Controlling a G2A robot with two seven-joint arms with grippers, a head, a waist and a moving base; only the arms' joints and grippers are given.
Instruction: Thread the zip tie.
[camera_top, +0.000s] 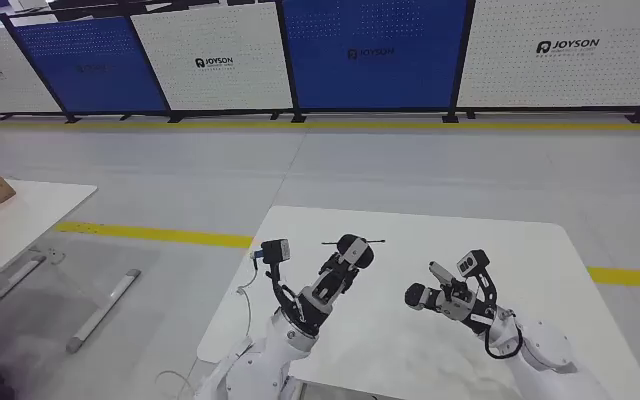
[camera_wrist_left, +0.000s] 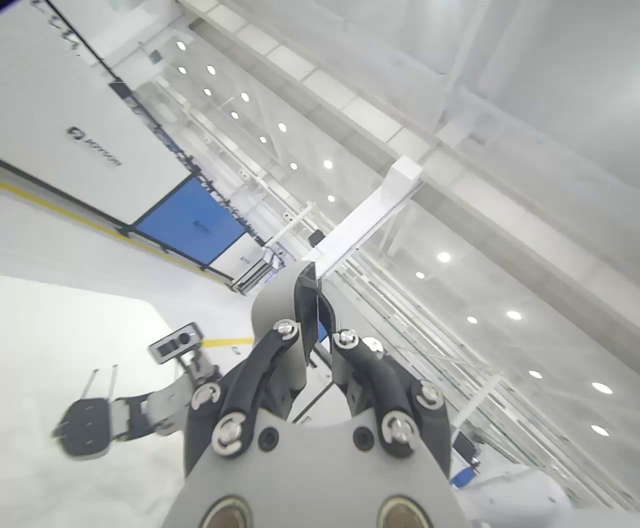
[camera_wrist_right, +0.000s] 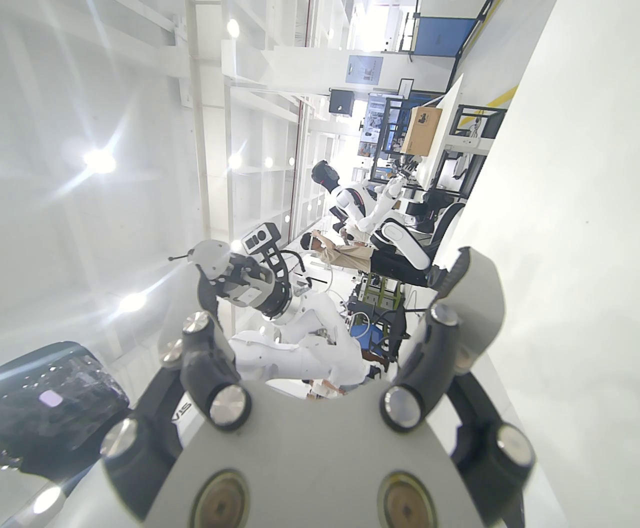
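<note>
Now, left gripper (camera_top: 352, 247): clenched on your zip tie (camera_top: 377, 240) mid-strap; free ends may flex.
Right gripper (camera_top: 427, 284): released, well apart to the right; you risk missing the tip.

White arms (camera_wrist_right: 310, 355), grey left tool (camera_wrist_left: 309, 292), silver screws (camera_wrist_left: 227, 435)

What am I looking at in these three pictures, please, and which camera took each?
This is a two-armed robot at a white table. The top view looks down from above its arms; the other two pictures come from a camera on each wrist, looking past that arm's end effector. The left end effector is shut on a thin black zip tie, held up off the table. The right end effector is open and holds nothing. Behind stand blue and white panels.
</note>
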